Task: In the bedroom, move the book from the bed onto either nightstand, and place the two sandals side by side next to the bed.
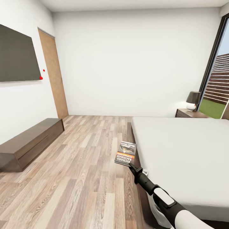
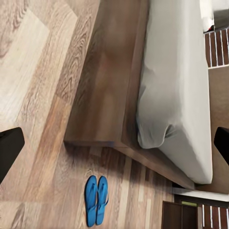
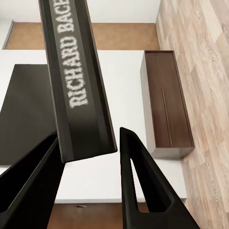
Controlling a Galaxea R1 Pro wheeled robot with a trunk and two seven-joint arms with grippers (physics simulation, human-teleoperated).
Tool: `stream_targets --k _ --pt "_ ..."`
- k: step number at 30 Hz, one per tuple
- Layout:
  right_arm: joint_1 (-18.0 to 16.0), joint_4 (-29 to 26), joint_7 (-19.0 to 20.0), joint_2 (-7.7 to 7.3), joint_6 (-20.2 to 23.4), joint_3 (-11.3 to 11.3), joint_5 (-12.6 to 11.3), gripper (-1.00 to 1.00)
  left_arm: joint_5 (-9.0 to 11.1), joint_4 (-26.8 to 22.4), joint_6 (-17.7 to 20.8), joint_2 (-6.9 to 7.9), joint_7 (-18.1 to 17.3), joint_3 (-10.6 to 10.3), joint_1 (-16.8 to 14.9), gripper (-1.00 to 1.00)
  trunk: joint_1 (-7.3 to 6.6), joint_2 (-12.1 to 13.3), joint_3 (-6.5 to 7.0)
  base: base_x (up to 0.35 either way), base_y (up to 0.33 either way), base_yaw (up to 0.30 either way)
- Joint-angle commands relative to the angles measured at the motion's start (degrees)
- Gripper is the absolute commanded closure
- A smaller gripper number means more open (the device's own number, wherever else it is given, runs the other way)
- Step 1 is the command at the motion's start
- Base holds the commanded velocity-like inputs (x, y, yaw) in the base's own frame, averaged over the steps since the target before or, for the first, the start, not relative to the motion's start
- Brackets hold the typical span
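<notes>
The right claw [image 1: 131,166] is clenched on the book [image 1: 126,153], holding it in the air above the wood floor [image 1: 79,165] just beside the bed [image 1: 184,152]. The left claw [image 2: 114,143] is released, its fingertips [image 2: 9,152] wide apart. Beneath it the two sandals [image 2: 96,200] lie side by side on the floor near the bed corner. A nightstand [image 1: 189,113] with a lamp [image 1: 192,100] stands beyond the bed.

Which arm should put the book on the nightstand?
Right. Its gripper already holds the book beside the bed, with the nightstand ahead on that side.
</notes>
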Motion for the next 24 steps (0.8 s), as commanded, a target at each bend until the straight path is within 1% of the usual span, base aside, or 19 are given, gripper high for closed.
stream_targets --k 1,24 --pt "-0.06 0.02 0.14 -0.05 0.24 0.31 -0.65 1.00 -0.10 0.01 0.60 0.02 -0.19 0.31 -0.03 -1.00 0.00 -0.03 -0.06 0.095 0.093 0.000" --pt "-0.09 0.12 0.19 -0.21 0.20 0.16 -0.56 1.00 -0.10 0.01 0.60 0.05 -0.19 0.31 -0.03 -1.00 0.00 -0.03 -0.06 0.095 0.093 0.000"
